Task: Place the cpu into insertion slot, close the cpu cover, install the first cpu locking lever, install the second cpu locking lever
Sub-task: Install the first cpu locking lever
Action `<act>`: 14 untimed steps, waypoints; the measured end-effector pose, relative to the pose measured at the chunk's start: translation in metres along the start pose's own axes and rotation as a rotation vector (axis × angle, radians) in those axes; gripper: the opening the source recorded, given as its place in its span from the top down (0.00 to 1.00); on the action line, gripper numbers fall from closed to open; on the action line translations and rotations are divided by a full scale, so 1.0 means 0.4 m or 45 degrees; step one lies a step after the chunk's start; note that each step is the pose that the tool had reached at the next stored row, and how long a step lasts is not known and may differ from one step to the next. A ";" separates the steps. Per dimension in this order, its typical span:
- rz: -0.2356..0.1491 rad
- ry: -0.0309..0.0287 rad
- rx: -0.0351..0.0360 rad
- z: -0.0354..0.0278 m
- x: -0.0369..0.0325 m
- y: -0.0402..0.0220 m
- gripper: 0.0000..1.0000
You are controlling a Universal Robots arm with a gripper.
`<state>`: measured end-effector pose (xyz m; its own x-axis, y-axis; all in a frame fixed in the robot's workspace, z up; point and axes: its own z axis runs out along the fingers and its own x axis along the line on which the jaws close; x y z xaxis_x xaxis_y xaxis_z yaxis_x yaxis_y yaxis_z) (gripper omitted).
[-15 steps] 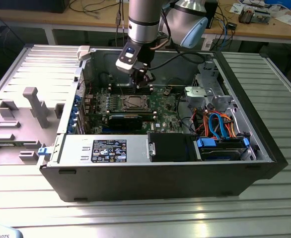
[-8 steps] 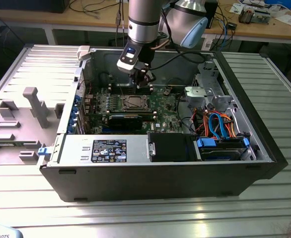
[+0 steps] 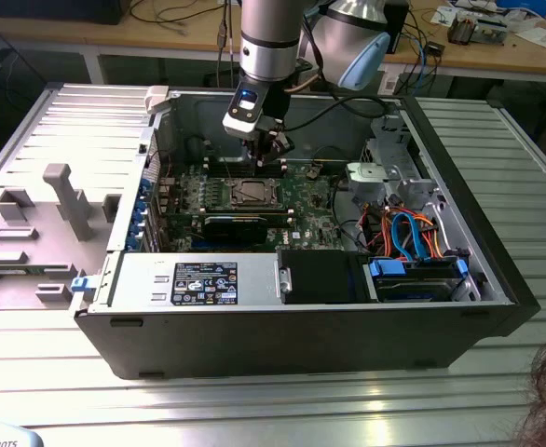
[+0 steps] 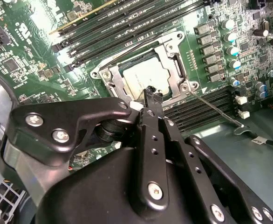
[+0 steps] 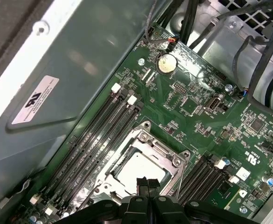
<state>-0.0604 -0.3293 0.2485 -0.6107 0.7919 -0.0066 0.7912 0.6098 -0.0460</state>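
Note:
The cpu (image 4: 146,77) (image 5: 137,169) lies flat in the insertion slot (image 3: 252,192), its silver top showing through the window of the cpu cover (image 4: 174,59) (image 5: 150,145), which lies down over it. A thin wire locking lever (image 4: 214,107) sticks out sideways from one corner of the socket, and another runs along the socket's edge (image 4: 127,48). My gripper (image 3: 271,160) (image 4: 150,94) (image 5: 143,183) hovers just over the socket's rim, shut, with its black fingertips together and nothing between them.
The green board (image 3: 315,191) sits deep inside an open black computer case (image 3: 497,279), with long memory slots (image 5: 97,140) beside the socket. A black card (image 3: 245,223), a power supply (image 3: 198,279) and coloured cables (image 3: 413,233) surround it. A grey fixture tray (image 3: 31,233) lies at the exterior view's left.

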 end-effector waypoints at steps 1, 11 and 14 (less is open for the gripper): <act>-0.006 -0.0002 -0.0001 0.000 0.000 0.000 0.89; -0.089 -0.0041 -0.0006 0.000 0.000 0.000 0.89; -0.114 -0.0052 -0.0008 0.000 0.000 0.000 0.89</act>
<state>-0.0604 -0.3293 0.2485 -0.6789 0.7342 -0.0066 0.7336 0.6780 -0.0460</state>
